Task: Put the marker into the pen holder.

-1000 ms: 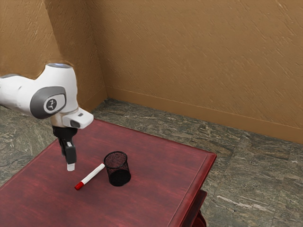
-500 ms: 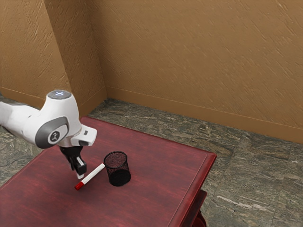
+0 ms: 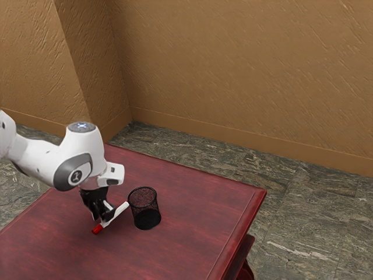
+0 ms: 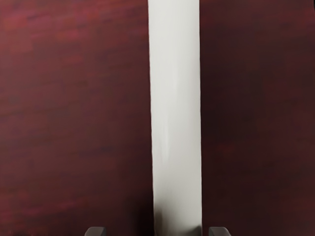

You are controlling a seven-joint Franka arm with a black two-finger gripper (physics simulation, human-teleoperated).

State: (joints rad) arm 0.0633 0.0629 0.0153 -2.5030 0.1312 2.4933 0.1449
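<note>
The pen holder [image 3: 145, 202], an upright cylinder of black mesh, stands on the reddish, streaky-grained table [image 3: 195, 195]. Just beside the pen holder lies the marker [image 3: 120, 209], a smooth white rod with a red end (the round emblem on the arm [image 3: 65, 170] is too small to read). Its long axis runs outward from the pen holder, white end nearer, red end pointing away. The gripper [image 3: 102, 221] straddles the barrel, fingers parted wider than it, gripping nothing.
</note>
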